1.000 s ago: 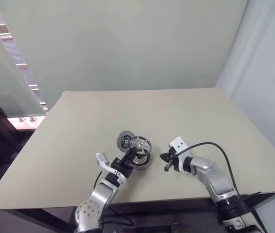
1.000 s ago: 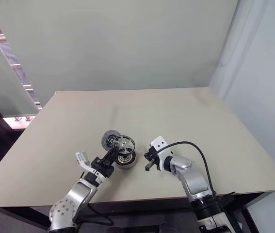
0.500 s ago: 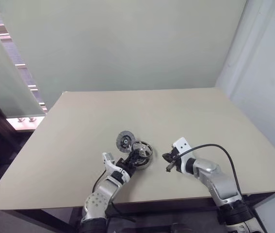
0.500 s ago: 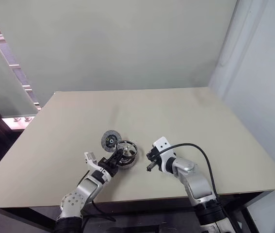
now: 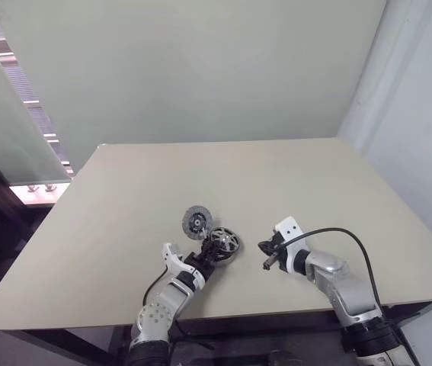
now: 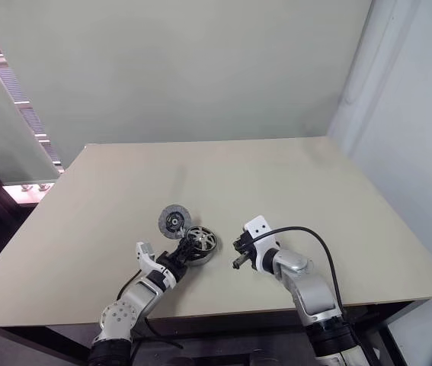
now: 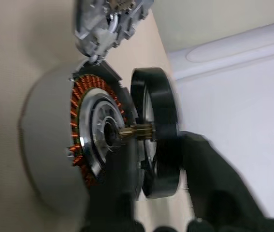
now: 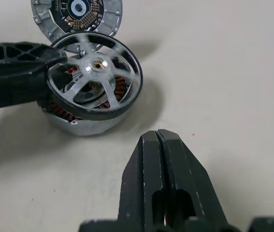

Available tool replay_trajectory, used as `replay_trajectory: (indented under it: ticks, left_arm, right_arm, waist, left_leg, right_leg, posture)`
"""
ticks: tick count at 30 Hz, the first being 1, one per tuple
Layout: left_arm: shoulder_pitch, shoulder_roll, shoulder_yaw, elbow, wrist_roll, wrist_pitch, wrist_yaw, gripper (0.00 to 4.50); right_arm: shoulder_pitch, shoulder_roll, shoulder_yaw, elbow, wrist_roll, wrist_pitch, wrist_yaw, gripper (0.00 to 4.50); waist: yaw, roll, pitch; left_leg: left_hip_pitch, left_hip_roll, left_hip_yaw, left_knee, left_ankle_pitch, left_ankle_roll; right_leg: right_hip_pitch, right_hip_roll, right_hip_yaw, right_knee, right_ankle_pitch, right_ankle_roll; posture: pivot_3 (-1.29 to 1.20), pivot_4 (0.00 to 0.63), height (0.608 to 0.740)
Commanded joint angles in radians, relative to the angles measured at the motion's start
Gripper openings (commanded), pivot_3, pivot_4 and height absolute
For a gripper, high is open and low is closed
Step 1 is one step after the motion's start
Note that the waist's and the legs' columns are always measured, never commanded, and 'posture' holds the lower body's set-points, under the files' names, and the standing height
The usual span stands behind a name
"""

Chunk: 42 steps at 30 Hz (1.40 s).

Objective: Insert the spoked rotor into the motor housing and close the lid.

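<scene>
A plain beige table (image 5: 276, 183) fills the middle of the left eye view, backed by a pale green wall (image 5: 200, 69). A white curtain (image 5: 421, 114) hangs at the right edge, and a frosted glass panel (image 5: 2, 130) stands at the upper left.

Low and left of centre on the table sits the motor housing (image 8: 86, 118), a small silvery round part with a ring of copper-coloured windings. The spoked rotor (image 8: 95, 77), a black-rimmed wheel with silver spokes and a brass shaft, sits over the housing, not fully seated, with a gap between the two. Just above them in the frame lies the lid (image 5: 196, 222), a grey disc with a dark centre.

The left gripper (image 5: 206, 259) reaches in from the lower left, its fingers (image 8: 16, 60) parted around the rotor's rim; whether they press on it is unclear. The right gripper (image 5: 267, 261), lower right of the housing and apart from it, is clenched and grasps nothing.
</scene>
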Motion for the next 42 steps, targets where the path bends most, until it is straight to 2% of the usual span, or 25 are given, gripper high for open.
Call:
replay_trajectory:
  ticks: [1,6,10,21,26,33,36,42]
  left_arm:
    - [-0.010,-0.021,0.011,-0.011,0.018,-0.013,0.013,2.74]
    - [0.011,-0.012,-0.014,-0.067,0.045,-0.002,0.041,4.42]
    - [0.048,-0.001,-0.014,-0.160,0.021,0.039,0.054,4.42]
    - [0.059,-0.001,-0.060,-0.244,0.047,0.088,0.069,4.42]
    - [0.048,0.022,-0.130,-0.309,0.118,0.099,0.081,4.42]
    - [-0.001,0.021,-0.150,-0.294,0.178,0.101,0.134,4.42]
    - [-0.008,0.013,-0.143,-0.287,0.197,0.100,0.153,3.80]
    - [-0.007,0.013,-0.144,-0.287,0.226,0.114,0.168,1.65]
  right_arm:
    - [-0.016,0.002,-0.015,-0.050,0.016,-0.013,-0.006,0.00]
    - [-0.016,0.002,-0.014,-0.046,0.019,-0.015,-0.010,0.00]
    - [-0.019,0.005,-0.015,-0.035,0.021,-0.021,-0.013,0.00]
    - [-0.028,0.025,-0.003,0.001,0.015,-0.039,-0.012,0.00]
    - [-0.021,0.023,-0.004,0.001,0.012,-0.044,-0.014,0.00]
    - [-0.015,0.026,0.001,0.002,0.012,-0.044,-0.020,0.00]
    - [-0.012,0.027,-0.001,0.000,0.014,-0.044,-0.022,0.00]
    - [-0.004,0.027,-0.003,-0.006,0.016,-0.044,-0.024,0.00]
  waist:
    - [0.000,0.000,0.000]
    - [0.000,0.000,0.000]
    - [0.000,0.000,0.000]
    - [0.000,0.000,0.000]
    - [0.000,-0.001,0.001]
    - [0.000,-0.001,0.001]
    - [0.000,-0.001,0.001]
    - [0.000,-0.001,0.001]
  left_leg:
    - [0.000,0.000,0.000,0.000,0.000,0.000]
    - [0.001,0.000,0.000,0.001,0.000,0.000]
    - [0.001,0.000,0.001,0.001,0.000,0.000]
    - [0.000,0.000,0.000,0.000,0.000,0.000]
    - [0.000,-0.001,0.000,0.000,0.000,0.000]
    - [0.000,0.000,0.000,0.000,0.000,0.000]
    - [0.000,-0.001,0.000,0.000,0.000,0.000]
    - [0.000,-0.001,0.000,-0.001,0.000,0.000]
  right_leg:
    - [0.000,0.000,0.000,0.000,0.000,0.000]
    - [0.002,0.000,0.000,0.000,-0.001,-0.001]
    - [0.001,0.000,0.001,0.000,-0.001,-0.001]
    - [0.000,0.000,0.001,0.000,0.000,0.000]
    - [0.000,0.000,0.001,-0.001,0.000,-0.001]
    - [0.000,0.000,0.001,0.000,0.000,0.000]
    - [0.000,0.000,0.001,0.000,0.000,0.001]
    - [0.000,0.000,0.001,0.000,0.001,0.001]
  posture:
    - [0.00,0.000,0.740]
    - [0.00,0.000,0.740]
    - [0.00,0.000,0.740]
    - [0.00,0.000,0.740]
    - [0.00,0.000,0.740]
    - [0.00,0.000,0.740]
    - [0.00,0.000,0.740]
    - [0.00,0.000,0.740]
